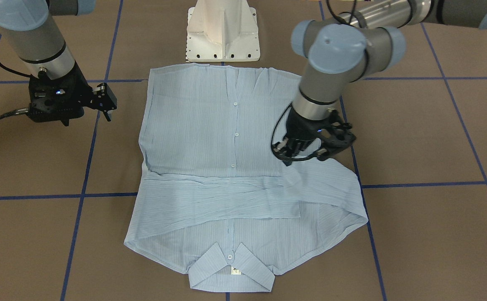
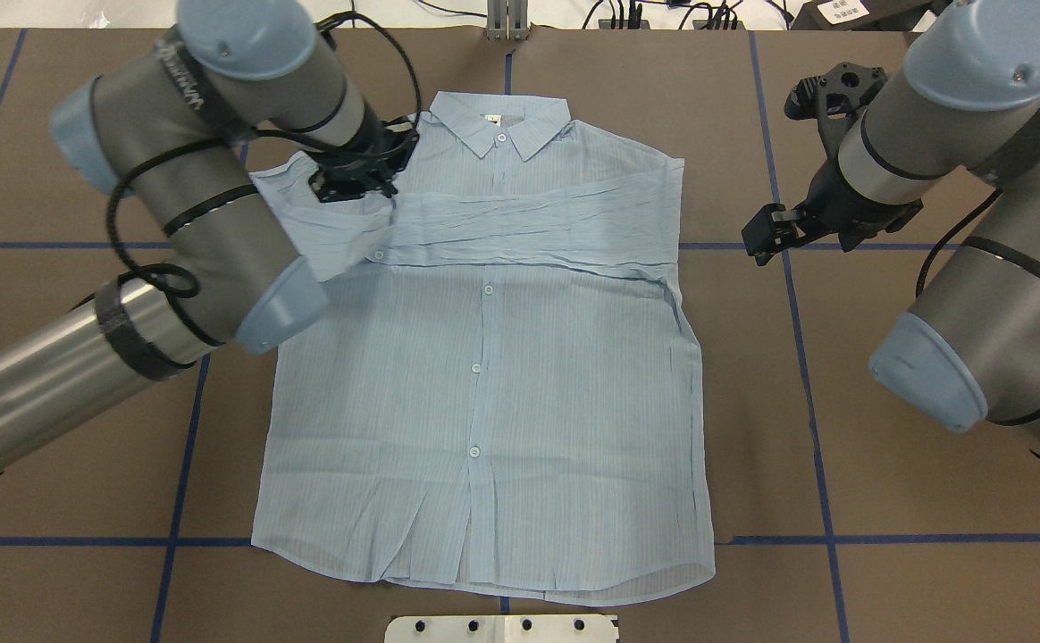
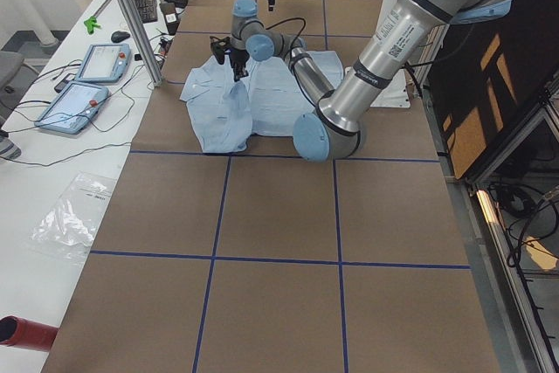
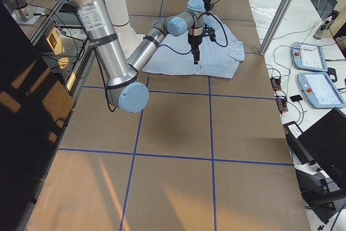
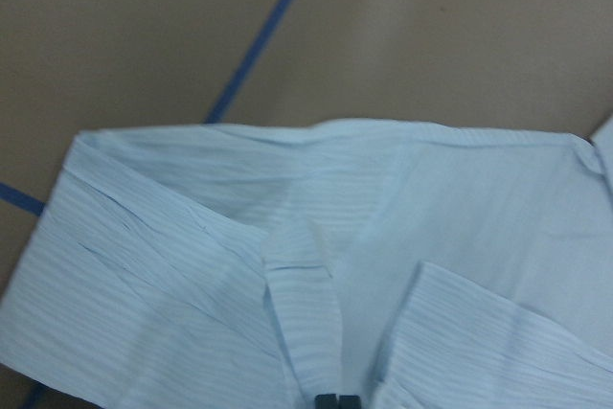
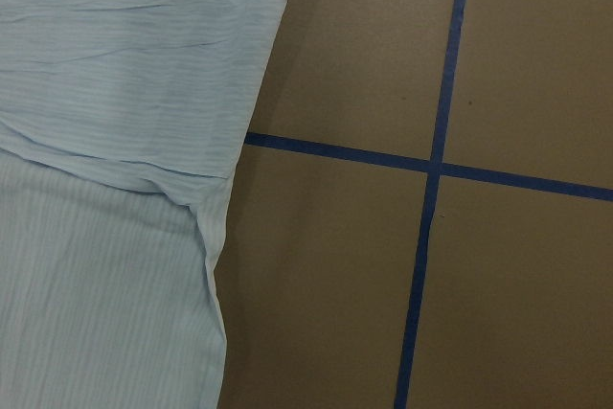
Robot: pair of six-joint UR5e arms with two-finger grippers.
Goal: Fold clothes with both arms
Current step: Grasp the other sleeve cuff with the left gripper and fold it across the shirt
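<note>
Shirt (image 1: 210,138), white neck label (image 1: 235,271) unreadable.

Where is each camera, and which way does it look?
Front-facing: across table, facing pedestal; left arm, right arm.
Overhead: behind robot, down on shirt; both arms.
Exterior left: table end; left arm near.
Exterior right: other end; right arm near.
Left wrist: down on pinched shirt; left pincer.
Right wrist: down on shirt edge; no robot.
All share the shirt.

left tool (image 5: 331,399) — pinched closed, low | right tool (image 1: 106,104) — spread, hovering
</note>
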